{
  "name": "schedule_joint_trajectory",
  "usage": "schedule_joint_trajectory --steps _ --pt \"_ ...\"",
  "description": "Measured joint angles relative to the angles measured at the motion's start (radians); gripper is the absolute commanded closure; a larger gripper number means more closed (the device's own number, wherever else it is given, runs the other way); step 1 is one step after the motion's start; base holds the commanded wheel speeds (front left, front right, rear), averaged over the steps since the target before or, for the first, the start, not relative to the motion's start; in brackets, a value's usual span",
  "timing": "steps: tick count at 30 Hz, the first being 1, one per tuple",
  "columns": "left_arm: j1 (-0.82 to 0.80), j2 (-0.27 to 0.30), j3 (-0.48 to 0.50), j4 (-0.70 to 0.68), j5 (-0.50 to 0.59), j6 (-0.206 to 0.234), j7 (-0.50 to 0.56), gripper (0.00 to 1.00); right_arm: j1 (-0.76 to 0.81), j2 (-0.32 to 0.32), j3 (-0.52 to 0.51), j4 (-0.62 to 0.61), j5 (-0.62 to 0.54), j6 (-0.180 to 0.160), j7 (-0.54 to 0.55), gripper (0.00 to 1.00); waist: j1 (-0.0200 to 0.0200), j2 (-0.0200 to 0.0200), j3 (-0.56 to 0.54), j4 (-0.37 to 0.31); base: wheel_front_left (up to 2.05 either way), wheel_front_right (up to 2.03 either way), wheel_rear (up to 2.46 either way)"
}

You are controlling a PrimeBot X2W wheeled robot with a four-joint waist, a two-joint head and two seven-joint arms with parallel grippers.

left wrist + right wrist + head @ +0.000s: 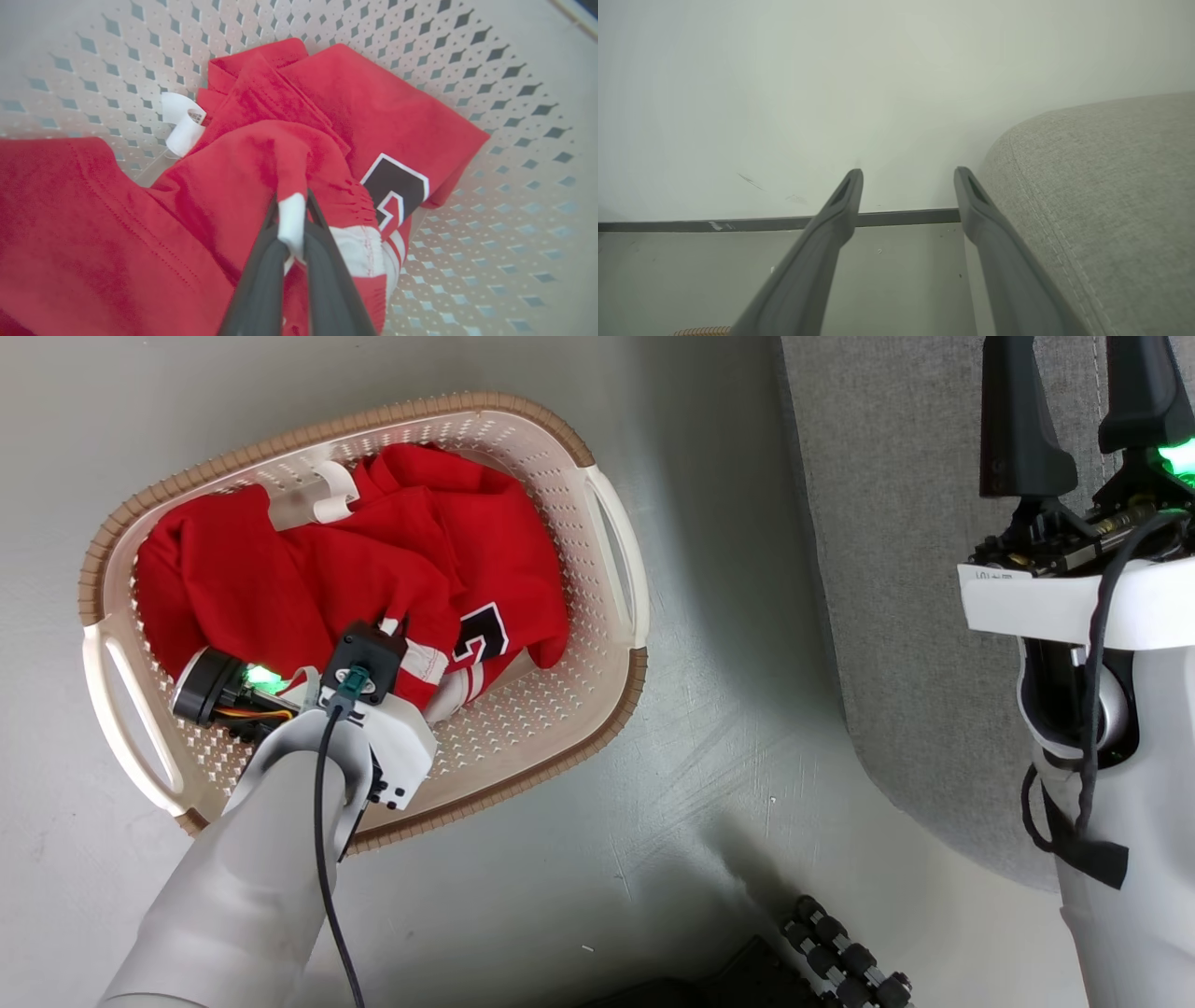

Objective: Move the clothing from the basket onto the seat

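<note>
We saw left gripper (292,200) pinching clothing (210,196) by its white trim. We judged a high lift over basket (490,70) rim toward seat (1111,210) best; right gripper (908,179) jaws were spread.

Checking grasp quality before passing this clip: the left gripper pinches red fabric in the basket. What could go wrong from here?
The left gripper holds only a thin fold of the clothing at a white trim; it may slip on lifting. The garments lie bunched, so another may drag along and catch the basket rim.
</note>
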Motion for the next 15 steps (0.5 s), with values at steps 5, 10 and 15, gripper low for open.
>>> schedule_joint_trajectory --steps 5,10,15 --pt "0.0 0.005 0.022 -0.023 -0.022 -0.007 -0.016 1.0 -0.014 0.0 0.009 0.004 -0.02 0.0 0.0 0.0 0.0 0.0 -0.013 0.01 0.0 0.0 0.0" --pt "0.0 0.009 0.058 -0.07 -0.048 -0.001 -0.03 1.0 -0.014 0.0 0.025 0.007 -0.04 0.0 0.0 0.0 0.0 0.0 -0.031 0.024 0.0 0.0 0.0" --pt "0.0 0.016 0.103 -0.138 -0.07 0.023 -0.037 1.0 -0.014 -0.001 0.031 0.023 -0.066 0.0 0.0 0.0 0.0 0.0 -0.054 0.042 0.0 0.0 0.0"
